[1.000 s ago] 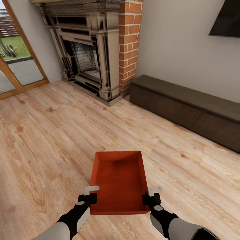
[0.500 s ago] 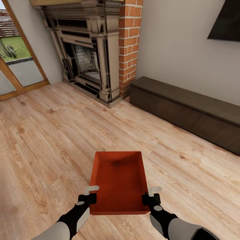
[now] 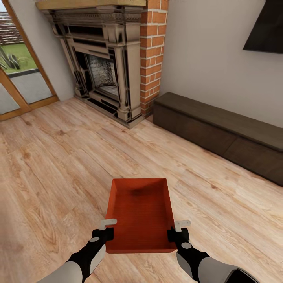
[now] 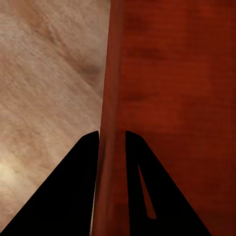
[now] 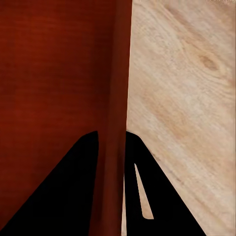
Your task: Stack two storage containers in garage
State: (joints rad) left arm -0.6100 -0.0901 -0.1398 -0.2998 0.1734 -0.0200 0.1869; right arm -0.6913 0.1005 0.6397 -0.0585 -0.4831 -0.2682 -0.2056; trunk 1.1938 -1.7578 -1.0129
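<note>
I hold one orange-red storage container (image 3: 140,212) level above the light wood-plank flooring (image 3: 59,165) of the living room, straight in front of me. My left gripper (image 3: 105,232) is shut on its left wall, and the left wrist view shows that wall (image 4: 110,113) pinched between the two dark fingers. My right gripper (image 3: 177,233) is shut on the right wall (image 5: 118,108), one finger inside the box and one outside. The container is empty.
A red-brick fireplace (image 3: 110,67) stands ahead at the back. A long low dark cabinet (image 3: 220,129) runs along the right wall under a dark screen (image 3: 267,27). Wood-framed glass doors (image 3: 19,70) are at the far left.
The whole view has slid slightly, with the fireplace and cabinet sitting a little lower and farther: the camera moved. The container and both grippers keep the same place in the picture.
</note>
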